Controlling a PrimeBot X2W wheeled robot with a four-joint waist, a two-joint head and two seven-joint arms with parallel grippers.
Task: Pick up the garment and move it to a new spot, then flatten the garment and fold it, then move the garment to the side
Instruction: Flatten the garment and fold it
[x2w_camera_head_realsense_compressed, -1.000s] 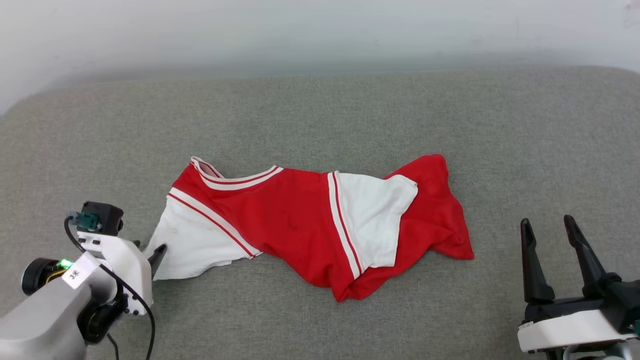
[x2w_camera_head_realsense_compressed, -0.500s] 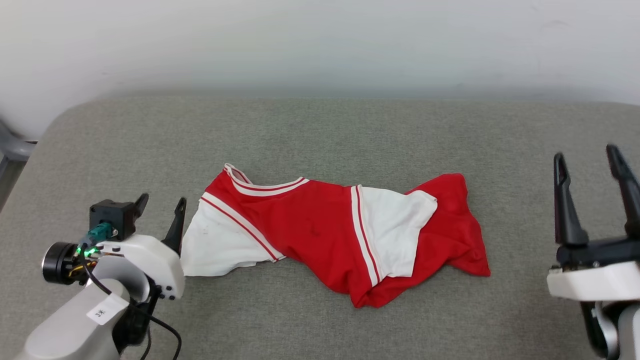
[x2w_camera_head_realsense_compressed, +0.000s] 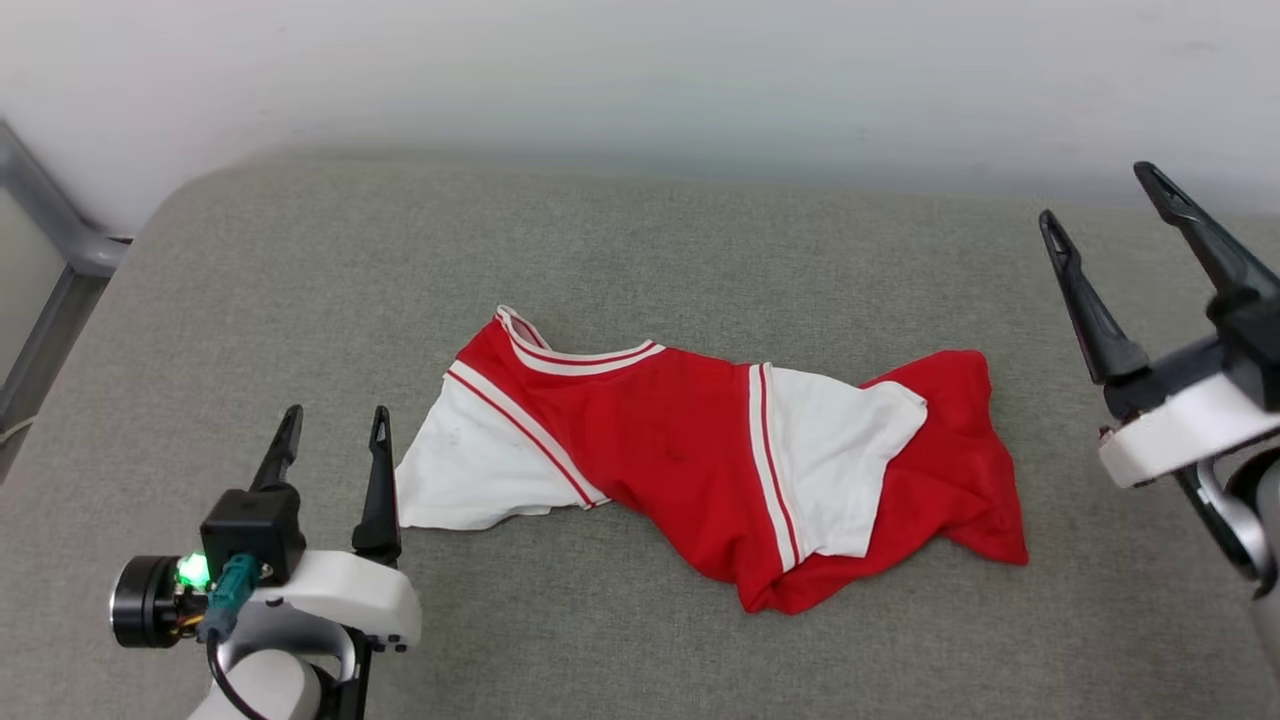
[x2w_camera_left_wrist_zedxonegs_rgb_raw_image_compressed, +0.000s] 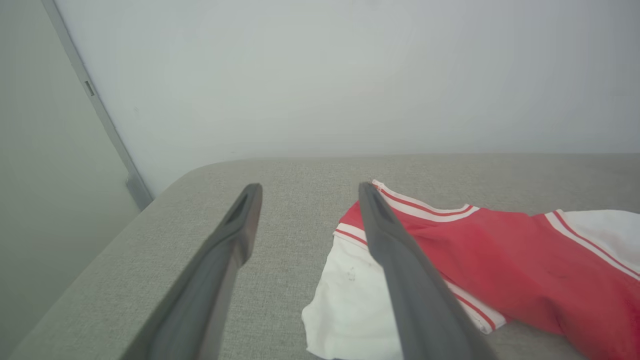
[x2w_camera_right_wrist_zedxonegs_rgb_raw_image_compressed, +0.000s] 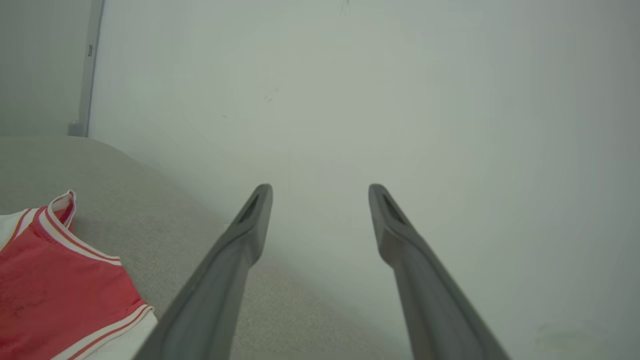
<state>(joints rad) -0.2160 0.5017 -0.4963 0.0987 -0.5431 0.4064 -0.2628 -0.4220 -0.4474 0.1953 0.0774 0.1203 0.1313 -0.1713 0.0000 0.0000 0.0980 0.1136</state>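
Head view: shirt (x2w_camera_head_realsense_compressed: 700, 470) lies rumpled mid-cushion (x2w_camera_head_realsense_compressed: 640, 250). Left gripper (x2w_camera_head_realsense_compressed: 336, 412), at the white sleeve (x2w_camera_head_realsense_compressed: 470, 480) a second ago, now gapes empty just beside it. Right gripper (x2w_camera_head_realsense_compressed: 1096, 195) is wide open, empty, and higher in view than before.
Left wrist view: fingers (x2w_camera_left_wrist_zedxonegs_rgb_raw_image_compressed: 210, 280) spread, holding nothing.
Right wrist view: fingers (x2w_camera_right_wrist_zedxonegs_rgb_raw_image_compressed: 220, 280) apart, shirt at lower left.

1. Left gripper (x2w_camera_head_realsense_compressed: 336, 412): two long dark tapered fingers (x2w_camera_head_realsense_compressed: 380, 480), white shell (x2w_camera_head_realsense_compressed: 340, 595), dark screw holes (x2w_camera_head_realsense_compressed: 385, 641).
2. Attached: black box (x2w_camera_head_realsense_compressed: 253, 520), teal plug (x2w_camera_head_realsense_compressed: 228, 600), green light (x2w_camera_head_realsense_compressed: 190, 570), black cable (x2w_camera_head_realsense_compressed: 225, 685).
3. Right gripper (x2w_camera_head_realsense_compressed: 1096, 193): matching dark fingers, white casing (x2w_camera_head_realsense_compressed: 1180, 432), grey joint (x2w_camera_head_realsense_compressed: 1222, 515).
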